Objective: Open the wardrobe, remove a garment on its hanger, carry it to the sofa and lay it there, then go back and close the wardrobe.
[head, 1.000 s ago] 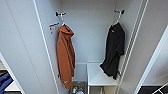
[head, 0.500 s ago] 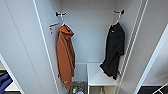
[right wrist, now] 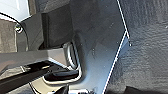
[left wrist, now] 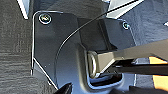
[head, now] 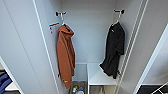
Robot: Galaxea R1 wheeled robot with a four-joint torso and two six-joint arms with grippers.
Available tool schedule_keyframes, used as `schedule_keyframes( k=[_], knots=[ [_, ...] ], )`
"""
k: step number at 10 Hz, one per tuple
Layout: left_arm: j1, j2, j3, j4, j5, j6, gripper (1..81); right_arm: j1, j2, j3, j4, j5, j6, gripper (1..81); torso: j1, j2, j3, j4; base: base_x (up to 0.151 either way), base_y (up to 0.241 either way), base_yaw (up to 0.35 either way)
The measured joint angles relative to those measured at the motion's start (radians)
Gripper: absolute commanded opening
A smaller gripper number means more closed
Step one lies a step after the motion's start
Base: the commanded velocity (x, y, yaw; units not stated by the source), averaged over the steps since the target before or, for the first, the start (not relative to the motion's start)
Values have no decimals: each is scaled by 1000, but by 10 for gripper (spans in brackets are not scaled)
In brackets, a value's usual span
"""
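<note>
Inside, the wardrobe (head: 90, 32) stands open, with a door (head: 22, 50) swung out on the left and another door (head: 150, 50) on the right. A black garment (head: 114, 50) hangs limp on a white hanger (head: 117, 18) from a dark hook (head: 119, 11) near the right wall, its hem touching or just above a white shelf (head: 100, 76). On the left an orange hooded garment (head: 65, 56) hangs from a second hook (head: 60, 13), well apart from the black one. In the low compartment under the orange garment lie a few small colourful items (head: 77, 89), too blurred to name. A pale mark near the orange hem cannot be read, and no writing is legible anywhere. Both wrist views show dark floor past the robot's own plate, and I cannot tell how either claw stands.
</note>
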Motion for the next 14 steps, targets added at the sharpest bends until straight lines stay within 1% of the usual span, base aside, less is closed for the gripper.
schedule_keyframes(
  k=[1, 5, 6, 8, 10, 12, 14],
  knots=[
    [0, 0, 0, 0, 0, 0, 811, 2, 1, 0, 0, 0, 0, 811, -1, 0, 0, 0, -66, 0, 0],
    [16, 0, 0, 6, 3, 0, 811, 1, 1, 0, -3, -7, -2, 811, -4, -2, 1, 0, 0, 0, 0],
    [8, 0, 0, 6, 2, 0, 811, 24, 1, 0, -9, -8, -7, 811, -4, -2, 1, 0, 0, 0, 0],
    [5, 0, 0, 6, 1, 0, 811, 108, -1, 0, -48, -16, -34, 811, -4, -2, 1, 0, 0, 0, 0],
    [7, 0, 0, 6, 2, 0, 811, 185, -3, 0, -128, -59, -95, 811, -3, -2, 1, 0, 0, 0, 0],
    [5, 0, 0, 6, 6, 0, 811, 266, 9, 0, -279, -106, -173, 811, -3, -2, 1, 0, 0, 0, 0],
    [-7, 2, 0, 6, 31, 0, 811, 325, 36, 4, -443, -142, -209, 811, -3, -2, 1, 0, 0, 0, 0]
  ],
)
